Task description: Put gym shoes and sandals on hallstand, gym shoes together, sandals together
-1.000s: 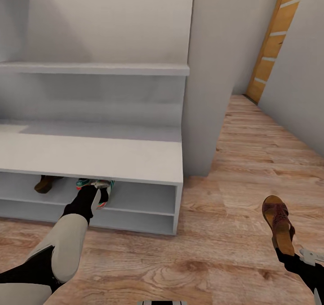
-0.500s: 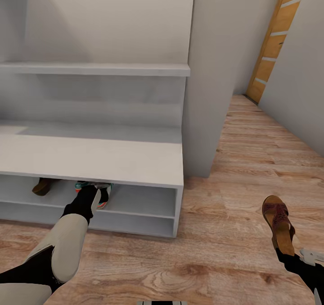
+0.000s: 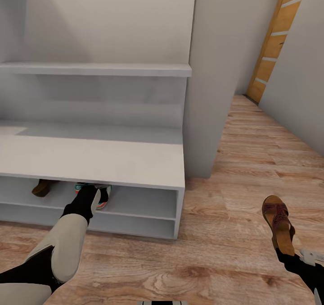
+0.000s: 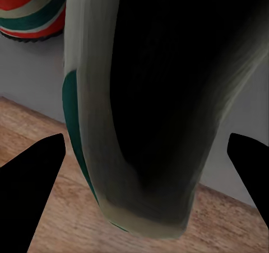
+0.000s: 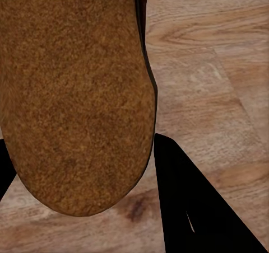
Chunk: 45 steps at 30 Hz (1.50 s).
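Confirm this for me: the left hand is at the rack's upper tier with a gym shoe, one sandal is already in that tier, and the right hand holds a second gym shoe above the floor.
Not quite. The right hand holds a sandal, not a gym shoe; the head view shows its reddish-brown straps, and the right wrist view its tan sole above the floor. The rest stands: the left hand is at the rack's upper tier with a gym shoe, and another sandal sits there.

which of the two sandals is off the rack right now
The sandal held up in the right gripper, over the corridor floor right of the hallstand. The other sandal sits inside the rack's upper tier, at its left.
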Available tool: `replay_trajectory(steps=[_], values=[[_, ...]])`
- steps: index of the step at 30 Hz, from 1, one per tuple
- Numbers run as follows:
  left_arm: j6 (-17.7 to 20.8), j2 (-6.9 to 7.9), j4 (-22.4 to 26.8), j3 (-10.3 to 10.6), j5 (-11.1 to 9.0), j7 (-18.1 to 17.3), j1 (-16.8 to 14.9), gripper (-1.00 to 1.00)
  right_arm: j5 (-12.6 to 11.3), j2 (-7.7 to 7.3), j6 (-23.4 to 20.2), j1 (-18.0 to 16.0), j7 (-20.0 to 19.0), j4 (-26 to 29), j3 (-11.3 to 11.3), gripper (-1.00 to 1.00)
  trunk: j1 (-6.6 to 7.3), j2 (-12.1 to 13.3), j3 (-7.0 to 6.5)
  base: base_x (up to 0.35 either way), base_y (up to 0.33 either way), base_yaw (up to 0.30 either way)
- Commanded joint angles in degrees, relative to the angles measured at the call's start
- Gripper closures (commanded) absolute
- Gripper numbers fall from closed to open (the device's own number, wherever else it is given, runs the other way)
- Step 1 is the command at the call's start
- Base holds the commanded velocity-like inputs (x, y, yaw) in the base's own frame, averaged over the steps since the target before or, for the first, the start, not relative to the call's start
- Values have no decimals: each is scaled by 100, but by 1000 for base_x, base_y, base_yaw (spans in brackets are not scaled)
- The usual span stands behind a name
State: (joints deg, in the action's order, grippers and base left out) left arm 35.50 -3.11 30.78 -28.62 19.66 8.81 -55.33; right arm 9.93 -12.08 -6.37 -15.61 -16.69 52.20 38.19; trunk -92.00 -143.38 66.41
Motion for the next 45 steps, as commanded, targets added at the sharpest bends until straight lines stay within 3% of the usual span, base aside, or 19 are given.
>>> replay_trajectory(steps=[1,13,14,33,45], values=[[18,-6,8,-28,0,6,-4,100,35,4,-31,-6,-45,10,20,100,1,-2,5,2,1,0],[11,-5,-36,-22,-6,-62,-4,100,35,4,-31,-7,-45,10,22,100,1,-2,5,0,0,0],[10,-5,-38,-22,-6,-64,-4,-100,35,4,-31,-6,-45,10,20,100,1,-2,5,0,0,0],[-75,4,-47,-26,14,-10,5,-100,35,4,-31,-6,-45,10,20,100,1,-2,5,-7,0,0],[-180,4,16,-21,3,-4,107,-100,35,4,-31,-8,-45,10,21,100,1,-2,5,-284,28,0]])
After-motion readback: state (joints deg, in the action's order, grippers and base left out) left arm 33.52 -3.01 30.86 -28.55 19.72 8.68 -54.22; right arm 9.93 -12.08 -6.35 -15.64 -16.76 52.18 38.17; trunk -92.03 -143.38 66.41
